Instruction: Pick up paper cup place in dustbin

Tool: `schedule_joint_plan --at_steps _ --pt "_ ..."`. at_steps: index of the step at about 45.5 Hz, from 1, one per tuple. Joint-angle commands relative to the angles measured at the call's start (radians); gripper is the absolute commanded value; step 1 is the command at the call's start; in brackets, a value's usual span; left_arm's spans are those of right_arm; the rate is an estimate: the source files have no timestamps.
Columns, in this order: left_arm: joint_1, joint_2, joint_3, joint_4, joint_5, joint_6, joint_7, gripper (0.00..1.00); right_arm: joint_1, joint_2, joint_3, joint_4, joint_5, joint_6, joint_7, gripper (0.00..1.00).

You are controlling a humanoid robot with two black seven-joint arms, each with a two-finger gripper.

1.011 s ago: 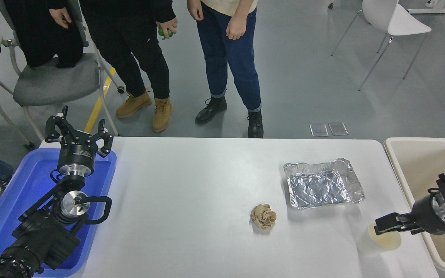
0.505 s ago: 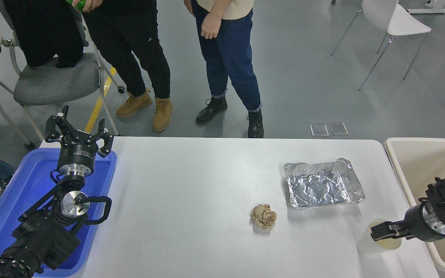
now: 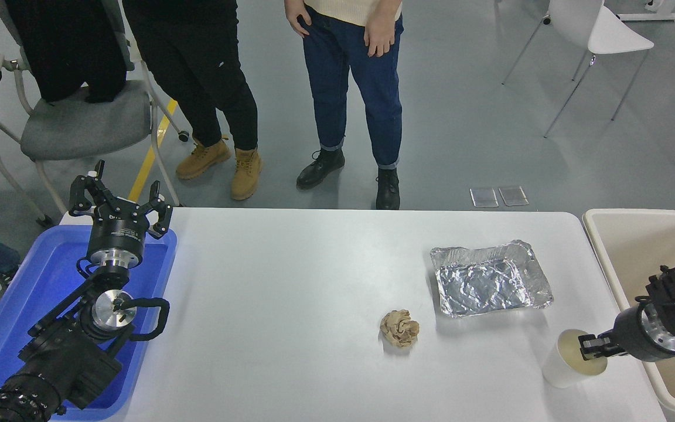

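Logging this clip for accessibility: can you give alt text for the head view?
The right claw reaches over the open rim of a white paper cup standing near the white table's right edge, beside the beige dustbin. A crumpled paper ball and foil tray lie mid-table; the left claw is parked over a blue tray.

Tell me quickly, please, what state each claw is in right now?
Left claw: open, empty, parked over the blue tray.
Right claw: at the paper cup rim; grip unclear.

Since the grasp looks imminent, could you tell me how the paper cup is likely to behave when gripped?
The paper cup looks thin-walled and empty, so probably light and easily crushed. It stands upright on a narrower base, so a sideways nudge from the right tool at its rim may tip it.
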Motion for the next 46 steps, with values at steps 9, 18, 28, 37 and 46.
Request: schedule_joint_plan --at_steps 9,18,28,37,46 --pt "0.0 0.0 0.001 0.0 0.0 0.0 0.0 0.99 0.481 -0.033 -0.342 0.254 0.026 0.012 0.019 0.0" --pt "0.001 0.0 0.0 0.0 0.0 0.0 0.002 0.99 0.914 0.016 -0.602 0.44 0.106 0.082 0.021 0.0" --pt "0.003 0.0 -0.002 0.0 0.0 0.0 0.002 0.99 1.123 0.073 -0.75 0.475 0.114 0.15 0.053 0.0" --pt "0.003 0.002 -0.002 0.0 0.0 0.0 0.002 0.99 1.189 0.078 -0.806 0.52 0.114 0.15 0.056 0.0" --pt "0.003 0.002 -0.002 0.0 0.0 0.0 0.002 0.99 1.189 0.07 -0.812 0.511 0.108 0.144 0.056 0.0"
